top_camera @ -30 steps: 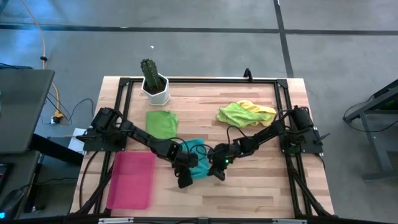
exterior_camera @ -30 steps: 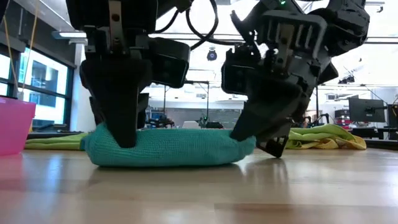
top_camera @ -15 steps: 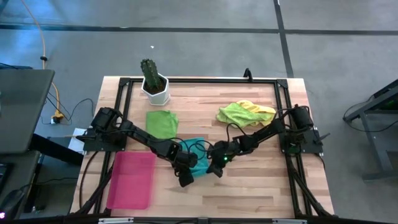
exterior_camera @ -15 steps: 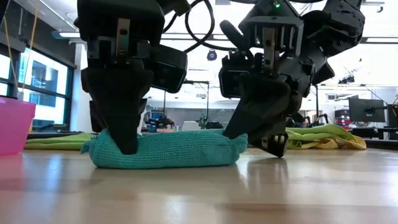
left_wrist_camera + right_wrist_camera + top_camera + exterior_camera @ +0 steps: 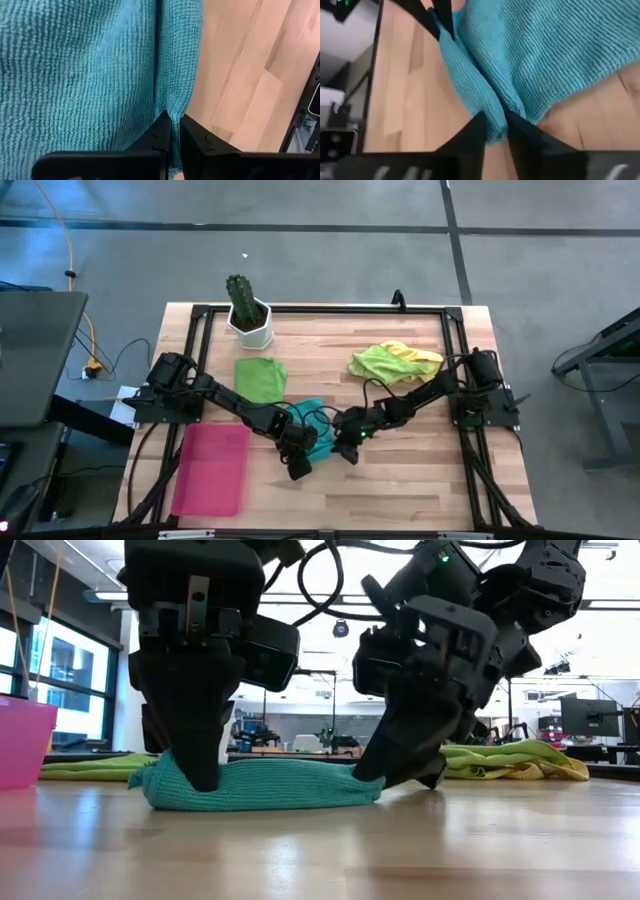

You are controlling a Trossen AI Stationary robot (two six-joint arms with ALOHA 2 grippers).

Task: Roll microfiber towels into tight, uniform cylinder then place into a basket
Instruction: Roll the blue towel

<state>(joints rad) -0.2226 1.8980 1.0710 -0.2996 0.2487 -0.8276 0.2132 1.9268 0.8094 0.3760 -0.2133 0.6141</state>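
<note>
I am pinching the teal towel (image 5: 262, 787) mid-counter with my left pincer (image 5: 172, 131) while my right pincer (image 5: 494, 125) opens at its near edge. It seems soft and limp, so gripping both ends should keep the roll even.

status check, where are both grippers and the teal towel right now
Left gripper pinched shut on the teal towel, right gripper opening, one at each end. Towel half-rolled, flat on the table. Basket empty. Nothing in the way.
</note>
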